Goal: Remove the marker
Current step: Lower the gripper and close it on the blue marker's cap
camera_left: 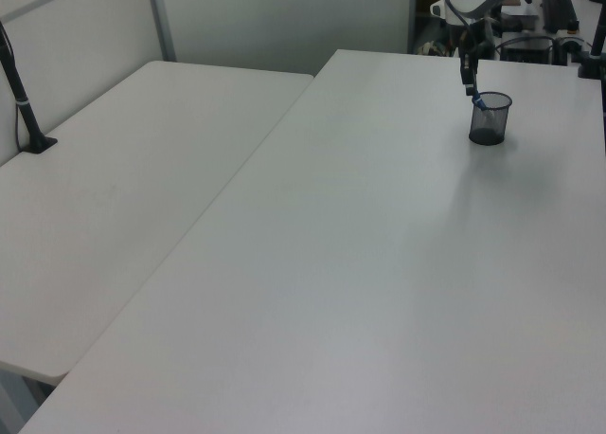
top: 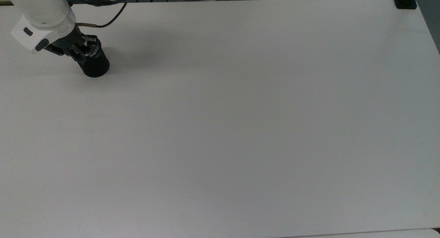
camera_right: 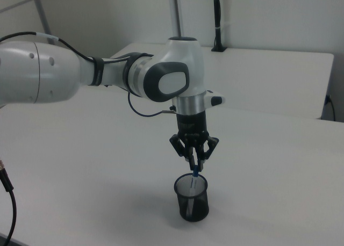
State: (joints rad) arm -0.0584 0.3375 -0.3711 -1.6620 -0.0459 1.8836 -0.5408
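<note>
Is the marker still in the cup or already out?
In. In the right view the marker stands in the cup, blue top just above the rim, with the gripper jaws closed around that top.

Arm (camera_right: 107, 77) reaching in from the right view's left, wrist pointing down | gripper (camera_right: 195, 165) directly over the black mesh cup (camera_right: 192, 198); fingers pinched on the marker (camera_right: 195, 173) — its blue top just above the rim | cup upright on the white table (camera_right: 97, 165)
</note>
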